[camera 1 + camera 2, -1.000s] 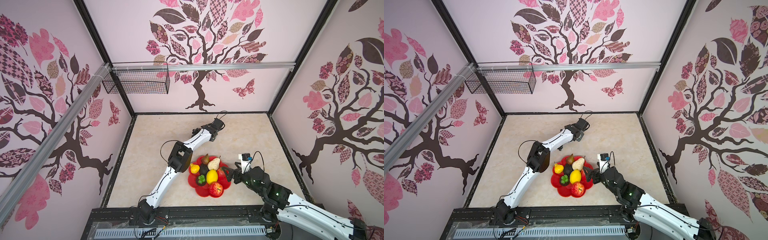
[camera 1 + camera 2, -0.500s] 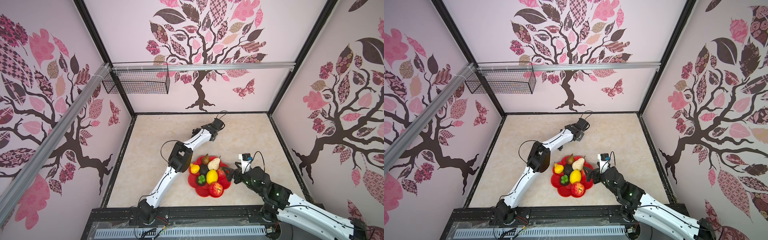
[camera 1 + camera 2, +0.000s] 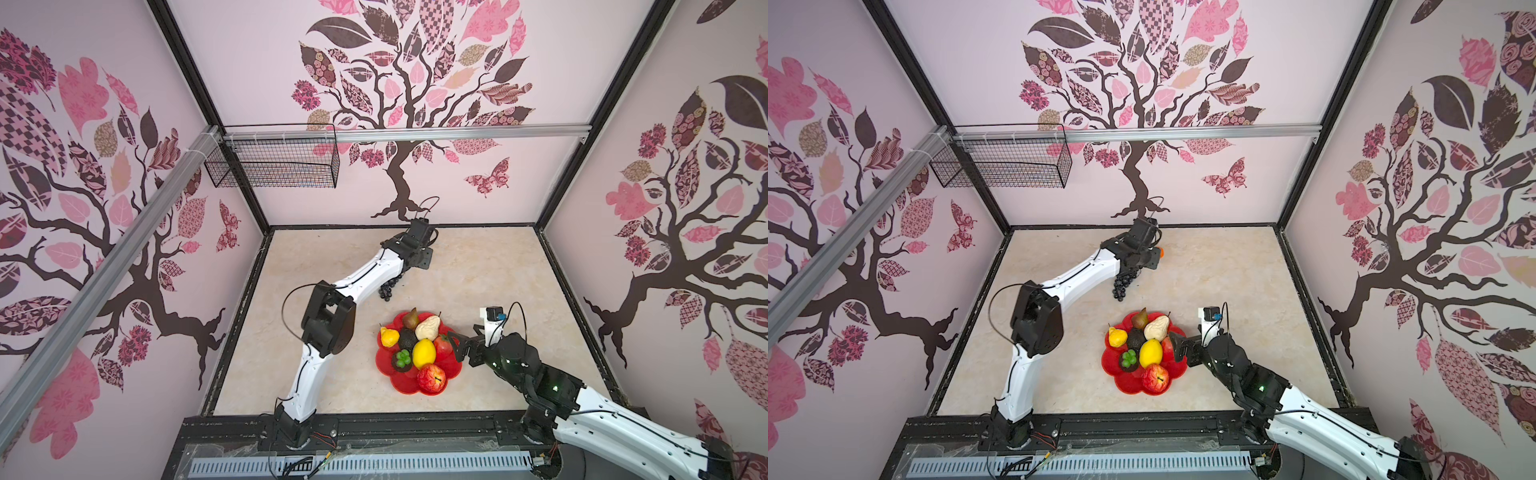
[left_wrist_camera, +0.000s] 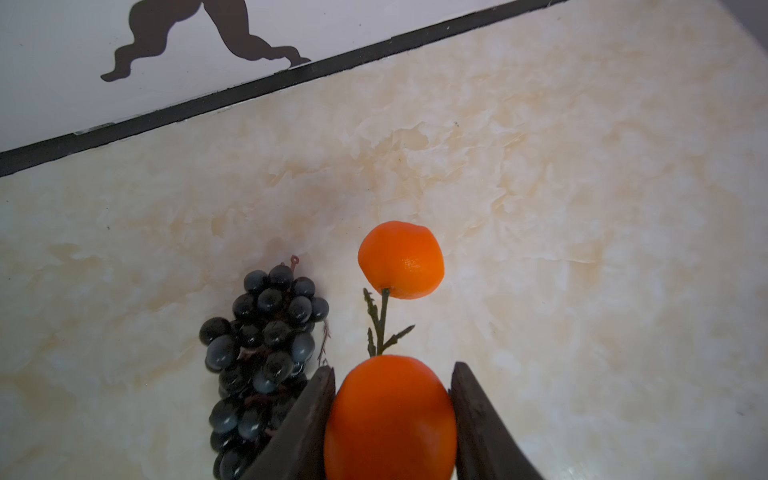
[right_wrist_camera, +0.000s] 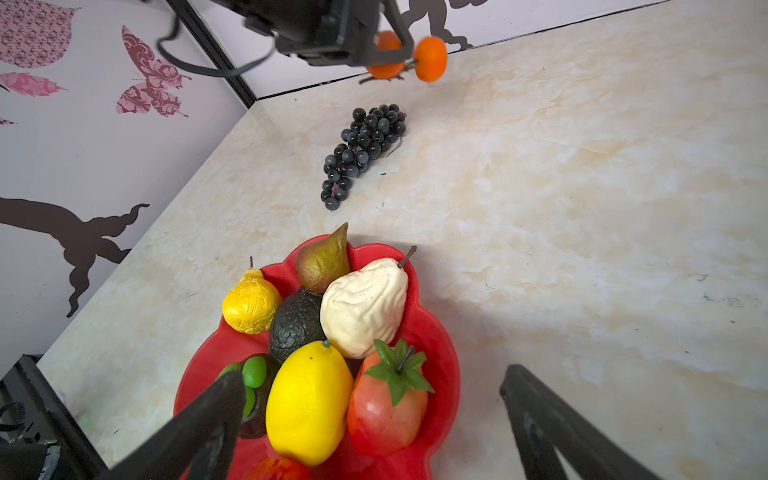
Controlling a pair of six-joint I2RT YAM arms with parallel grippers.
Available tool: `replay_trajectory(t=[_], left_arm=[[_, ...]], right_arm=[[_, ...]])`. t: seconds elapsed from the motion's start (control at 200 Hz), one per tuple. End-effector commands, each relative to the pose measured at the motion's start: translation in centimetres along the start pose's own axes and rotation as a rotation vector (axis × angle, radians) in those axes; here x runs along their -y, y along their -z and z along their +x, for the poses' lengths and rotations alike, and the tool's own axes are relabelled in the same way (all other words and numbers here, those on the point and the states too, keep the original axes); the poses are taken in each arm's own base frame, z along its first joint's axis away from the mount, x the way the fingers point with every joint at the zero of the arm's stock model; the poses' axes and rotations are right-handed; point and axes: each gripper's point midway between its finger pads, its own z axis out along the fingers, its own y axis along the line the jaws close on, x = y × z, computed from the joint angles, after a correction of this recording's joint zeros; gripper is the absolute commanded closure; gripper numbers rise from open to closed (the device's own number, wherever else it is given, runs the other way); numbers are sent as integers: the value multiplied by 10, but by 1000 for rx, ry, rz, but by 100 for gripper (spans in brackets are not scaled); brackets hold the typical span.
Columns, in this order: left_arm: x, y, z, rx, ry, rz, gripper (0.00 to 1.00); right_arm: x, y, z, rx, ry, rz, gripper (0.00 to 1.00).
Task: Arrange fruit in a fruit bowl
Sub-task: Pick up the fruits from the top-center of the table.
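Observation:
At the back of the table my left gripper [image 4: 392, 370] is shut on a small orange [image 4: 390, 415]. A green stem joins that orange to a second orange [image 4: 401, 259] just beyond the fingertips. The black grape bunch [image 4: 259, 345] lies on the table right beside one finger, also seen in a top view [image 3: 388, 289]. The red scalloped fruit bowl [image 3: 453, 370] holds a brown pear [image 3: 411, 318], cream pear [image 3: 429, 327], lemon [image 3: 424, 353], tomato [image 5: 386, 399], apple [image 3: 431, 378] and an avocado [image 5: 295, 324]. My right gripper [image 5: 374, 378] stands open over the bowl's right rim, holding nothing.
A black wire basket [image 3: 274, 160] hangs high on the back wall rail. The back wall's black base strip [image 4: 249, 89] runs close behind the oranges. The left arm's elbow [image 3: 328, 326] stands left of the bowl. Bare marble floor [image 3: 490, 266] lies right of the oranges.
The left gripper's jaws have closed in onto the orange. The left arm has lifted, the right arm has not visibly shifted, and the fruit in the bowl is unchanged.

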Motion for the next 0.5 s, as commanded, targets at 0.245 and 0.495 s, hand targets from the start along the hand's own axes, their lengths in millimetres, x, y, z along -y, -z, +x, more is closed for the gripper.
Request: replay_trajectory(t=[0.245,0.495], left_arm=[[17,69,26,33,401,352,58],[34,109,52,45,683,601,58]], right_arm=[[-13,-17,-31,-21,-192,-99,0],[-50,-39,-47,-33,-361,-256,3]])
